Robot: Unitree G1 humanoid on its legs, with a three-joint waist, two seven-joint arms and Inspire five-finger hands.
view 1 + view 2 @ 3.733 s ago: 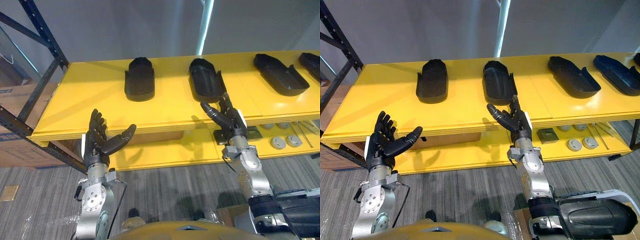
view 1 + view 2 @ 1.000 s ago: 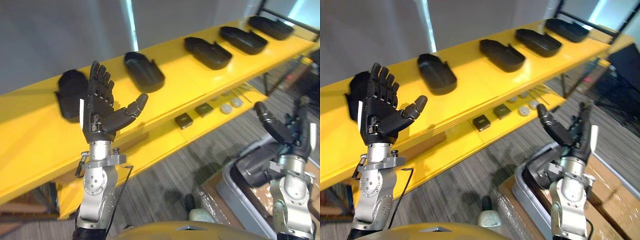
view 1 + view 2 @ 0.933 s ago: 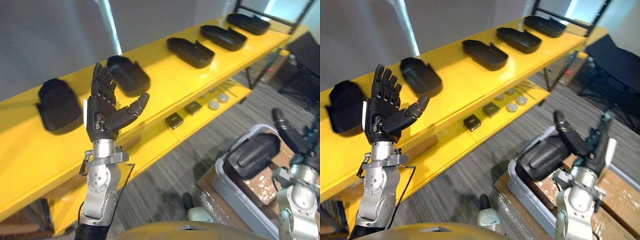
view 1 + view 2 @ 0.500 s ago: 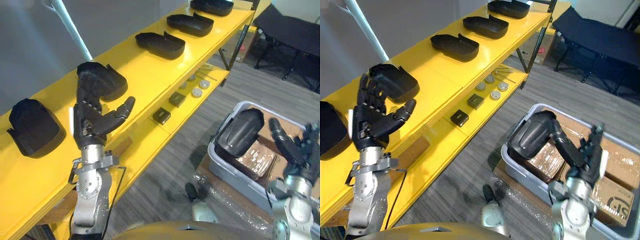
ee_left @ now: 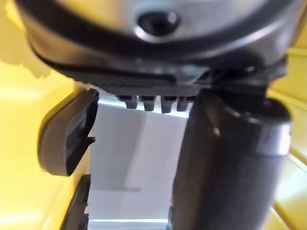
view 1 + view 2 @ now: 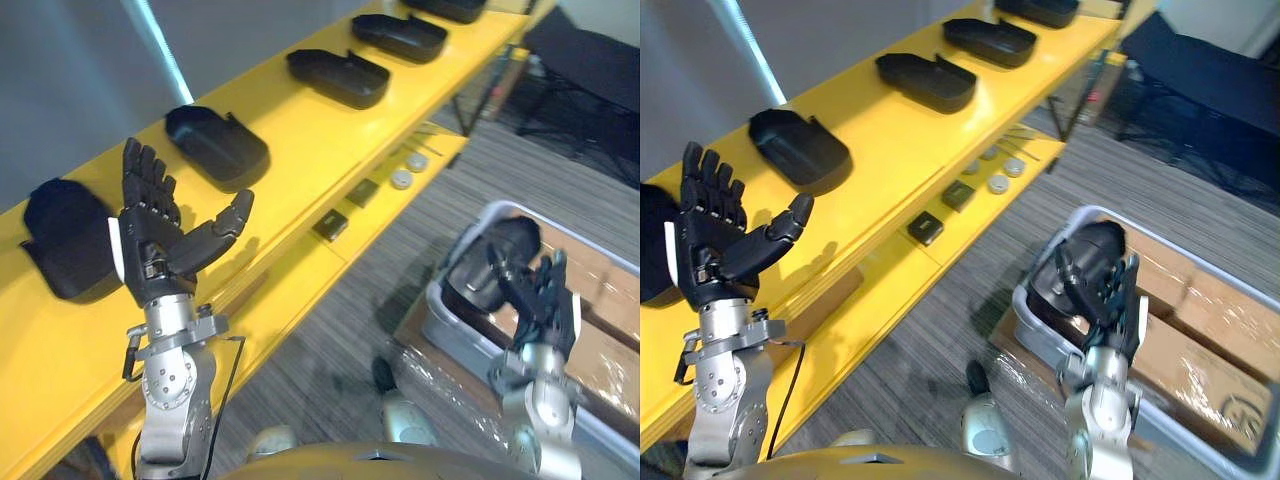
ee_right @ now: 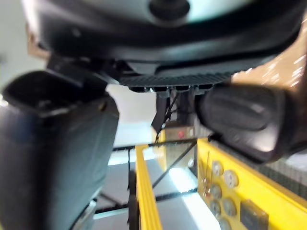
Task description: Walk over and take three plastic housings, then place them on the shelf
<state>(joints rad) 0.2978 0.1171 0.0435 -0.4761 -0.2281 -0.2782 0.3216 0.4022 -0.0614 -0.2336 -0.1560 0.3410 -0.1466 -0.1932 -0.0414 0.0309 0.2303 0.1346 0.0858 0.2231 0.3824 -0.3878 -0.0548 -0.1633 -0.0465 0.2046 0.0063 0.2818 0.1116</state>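
The left robot hand (image 6: 160, 250) is held up before the yellow shelf (image 6: 300, 130), fingers spread and nothing gripped. The right robot hand (image 6: 1105, 292) is raised with straight, relaxed fingers just in front of a black housing (image 6: 1102, 238) lying in a grey bin (image 6: 1030, 318). More housings (image 6: 215, 145) are lined along the shelf.

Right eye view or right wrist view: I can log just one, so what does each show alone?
The right eye view adds the open left hand and a row of black plastic housings on the yellow shelf's top board. The right wrist view adds the open right hand's palm side, close up. Shared: that hand, and small round grey parts on the shelf's lower board.
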